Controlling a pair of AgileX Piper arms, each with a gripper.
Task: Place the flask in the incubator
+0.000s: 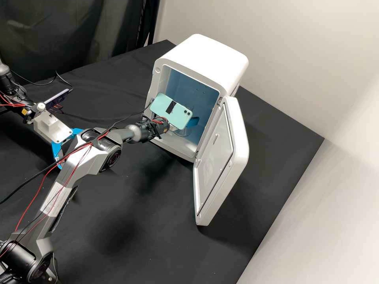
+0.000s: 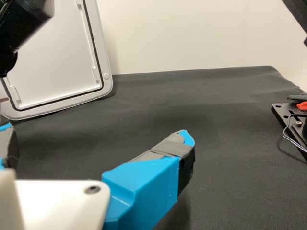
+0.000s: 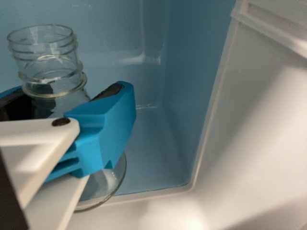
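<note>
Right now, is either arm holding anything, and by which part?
Right gripper holds the flask by its neck, fingers just below the threaded mouth, inside the incubator. Left gripper is open, empty.

No readable text, label, number or sign on incubator or bench.

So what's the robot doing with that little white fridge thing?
The right gripper holds a clear glass flask by its neck, inside the white incubator. Its door stands wide open. The left gripper sits open and low over the black bench, holding nothing.
</note>
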